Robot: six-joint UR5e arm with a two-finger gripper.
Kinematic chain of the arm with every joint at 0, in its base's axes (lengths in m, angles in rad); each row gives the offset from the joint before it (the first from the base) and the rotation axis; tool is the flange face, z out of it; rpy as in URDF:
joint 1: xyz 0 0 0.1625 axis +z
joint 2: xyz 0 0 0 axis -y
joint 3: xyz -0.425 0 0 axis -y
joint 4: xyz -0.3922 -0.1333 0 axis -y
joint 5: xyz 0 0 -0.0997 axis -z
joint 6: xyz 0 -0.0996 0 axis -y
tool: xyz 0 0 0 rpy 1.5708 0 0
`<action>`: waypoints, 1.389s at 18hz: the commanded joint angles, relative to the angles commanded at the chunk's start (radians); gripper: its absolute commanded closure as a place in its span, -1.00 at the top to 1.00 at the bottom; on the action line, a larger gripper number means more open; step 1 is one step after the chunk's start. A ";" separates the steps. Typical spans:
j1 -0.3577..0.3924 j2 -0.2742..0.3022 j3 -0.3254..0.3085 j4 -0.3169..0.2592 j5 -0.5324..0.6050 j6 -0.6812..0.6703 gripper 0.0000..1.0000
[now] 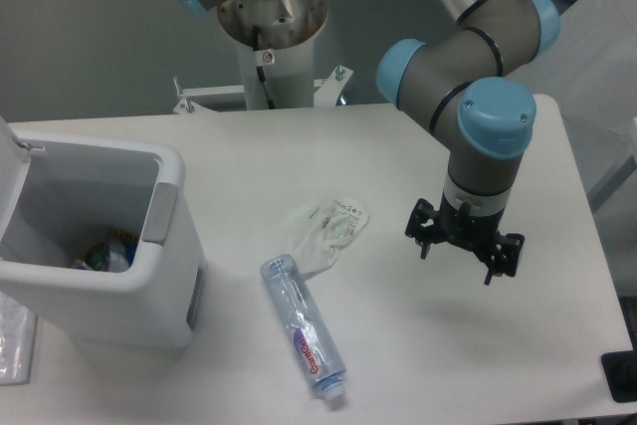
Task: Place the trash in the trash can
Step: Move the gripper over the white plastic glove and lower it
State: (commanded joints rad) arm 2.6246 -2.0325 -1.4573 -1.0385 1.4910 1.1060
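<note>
While nothing is yet held, the table (299, 146) carries everything the job needs. Largest is the trash can (149, 296), far off to one side of the jaws, toward the left of the view, its lid swung back and its mouth open; a few scraps already lie at the bottom. Next in size is the arm's gripper (464, 244), hanging over bare tabletop with its two fingers spread apart and nothing between them.

The bottle (304, 330) lies on its side between the jaws and the can, lower in the view than the fingers, its pink-red label up and its cap end pointing toward the near edge. The wrapper (328, 226), smallest and crumpled, rests nearer the jaws than the bottle does, roughly level with them, its lower edge just beside the bottle's base; whether the two touch I cannot tell.

Both items remain outside the can, so the task looks barely begun. A round bottle may roll or squirt out if pinched off-centre. Thin, translucent film may slip through the fingers, or a low grab might drag the bottle along with it.
</note>
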 joint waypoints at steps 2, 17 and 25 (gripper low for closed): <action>-0.002 0.000 -0.003 0.002 -0.002 0.000 1.00; -0.063 -0.044 -0.044 0.184 -0.021 -0.254 1.00; -0.075 -0.060 -0.103 0.195 -0.017 -0.287 1.00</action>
State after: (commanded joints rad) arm 2.5495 -2.0924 -1.5598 -0.8436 1.4742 0.8190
